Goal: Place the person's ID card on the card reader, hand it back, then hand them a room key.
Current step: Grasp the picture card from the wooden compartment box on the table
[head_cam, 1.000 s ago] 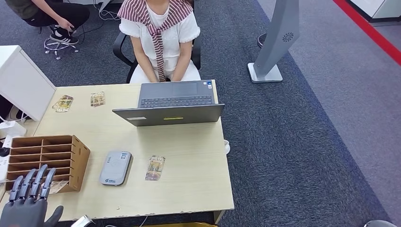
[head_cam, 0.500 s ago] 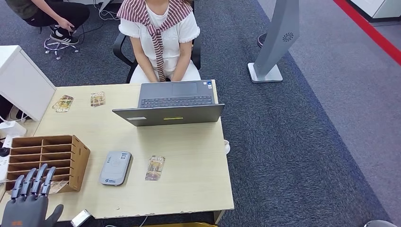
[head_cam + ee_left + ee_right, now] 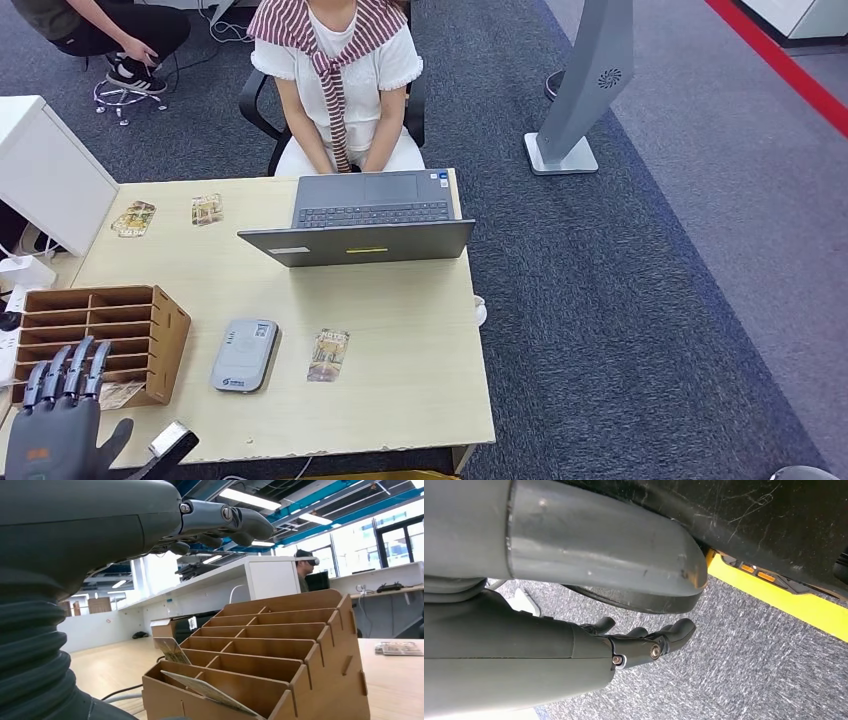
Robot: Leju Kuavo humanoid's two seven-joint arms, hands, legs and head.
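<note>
A grey card reader (image 3: 243,354) lies near the front of the wooden desk (image 3: 410,350). A picture card (image 3: 329,355) lies flat just right of it. Two more cards (image 3: 133,218) (image 3: 206,208) lie at the far left of the desk. A wooden slotted card rack (image 3: 100,335) (image 3: 280,650) stands at the front left, with cards (image 3: 200,687) in its lower slots. My left hand (image 3: 60,420) (image 3: 210,525) hovers just in front of the rack, fingers spread, holding nothing. My right hand (image 3: 644,640) hangs over the carpet, fingers loosely apart and empty.
An open grey laptop (image 3: 365,225) sits at the desk's far edge, with a seated person (image 3: 340,80) behind it. A white cabinet (image 3: 45,170) stands at the left. A grey pedestal (image 3: 585,90) stands on the carpet to the right.
My left hand has edged slightly forward toward the rack, and more of the wrist shows at the bottom edge. Nothing on the desk has moved.
</note>
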